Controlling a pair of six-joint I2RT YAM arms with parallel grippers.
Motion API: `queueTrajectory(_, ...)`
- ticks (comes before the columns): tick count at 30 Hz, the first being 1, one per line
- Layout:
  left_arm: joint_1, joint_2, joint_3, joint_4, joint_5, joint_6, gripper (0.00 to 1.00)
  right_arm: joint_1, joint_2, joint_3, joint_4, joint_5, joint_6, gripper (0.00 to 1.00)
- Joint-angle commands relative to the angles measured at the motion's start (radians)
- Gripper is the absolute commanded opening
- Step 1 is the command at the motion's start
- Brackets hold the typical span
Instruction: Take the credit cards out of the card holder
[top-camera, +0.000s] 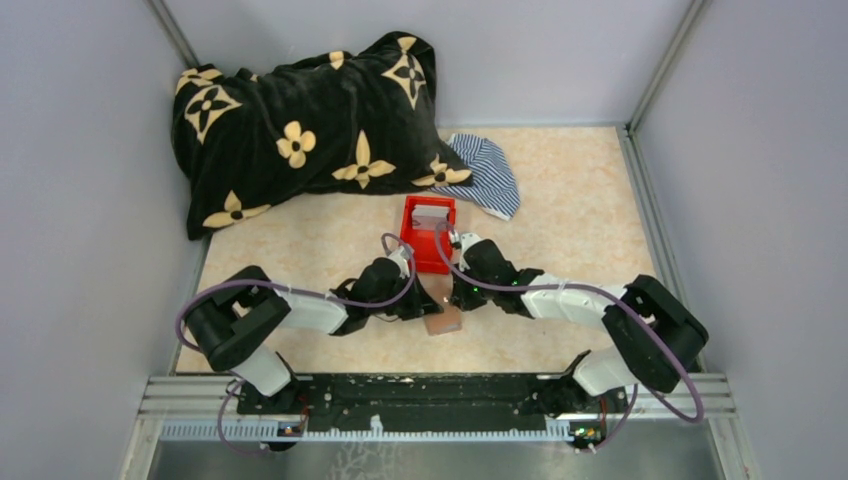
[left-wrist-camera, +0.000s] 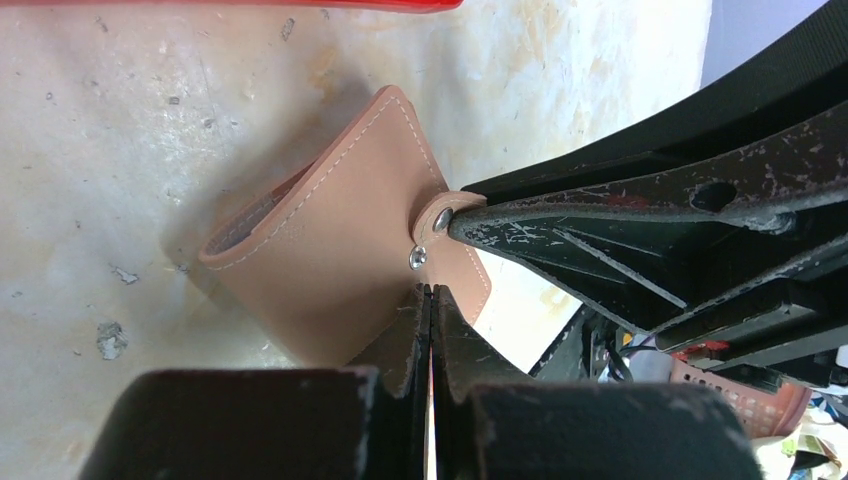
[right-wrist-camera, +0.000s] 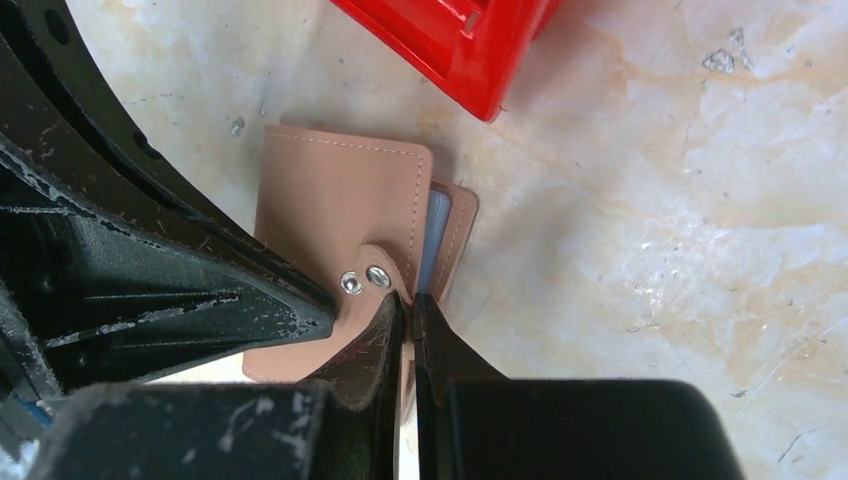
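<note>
- Tan leather folded card holder (right-wrist-camera: 335, 200): flat on mottled surface (right-wrist-camera: 650, 250), just beside red plastic bin (right-wrist-camera: 450, 40).
- Left pincer (left-wrist-camera: 430, 295): clenched empty, tips against holder's face.
- Right pincer (right-wrist-camera: 407, 303): clenched on snap tab (right-wrist-camera: 365, 280); peel open gently, keeping holder pinned.

A lab cell is suggested. The table (top-camera: 580, 200) is boxed by grey panels (top-camera: 90, 200) at nine, twelve and three o'clock.

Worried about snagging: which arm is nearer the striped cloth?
Right. The right arm lies just in front of the cloth, beside the bin; the left arm is farther left.
</note>
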Motion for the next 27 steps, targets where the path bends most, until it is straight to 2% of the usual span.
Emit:
queueTrajectory(1,0.010,0.022,-0.024,-0.068,-0.009,0.014,0.00,-0.016,-0.042,-0.048,0.049,-0.169,0.070,0.00)
queueTrajectory(9,0.017,0.007,-0.022,-0.073,-0.004,0.021,0.00,-0.028,-0.093,-0.074,0.020,-0.121,0.138,0.00)
queueTrajectory(10,0.016,0.007,-0.020,-0.076,-0.005,0.024,0.00,-0.028,-0.103,-0.080,0.024,-0.106,0.151,0.03)
queueTrajectory(13,0.016,0.009,-0.012,-0.080,-0.001,0.028,0.00,-0.028,-0.138,-0.079,-0.001,-0.057,0.146,0.48)
queueTrajectory(14,0.016,0.010,-0.011,-0.081,0.001,0.028,0.00,-0.028,-0.155,-0.075,-0.017,-0.033,0.141,0.56)
queueTrajectory(15,0.017,0.011,-0.009,-0.082,0.002,0.029,0.00,-0.028,-0.179,-0.067,-0.035,-0.011,0.139,0.60)
queueTrajectory(19,0.017,0.008,-0.008,-0.083,0.004,0.032,0.00,-0.009,-0.242,0.005,-0.137,0.125,0.107,0.57)
queueTrajectory(23,0.017,0.005,-0.007,-0.086,0.006,0.033,0.00,0.025,-0.173,0.121,-0.229,0.220,0.060,0.54)
queueTrajectory(25,0.017,0.004,-0.008,-0.085,0.010,0.032,0.00,0.059,-0.119,0.179,-0.267,0.288,0.046,0.48)
queueTrajectory(27,0.015,0.004,-0.010,-0.085,0.013,0.031,0.00,0.083,-0.077,0.218,-0.278,0.318,0.044,0.38)
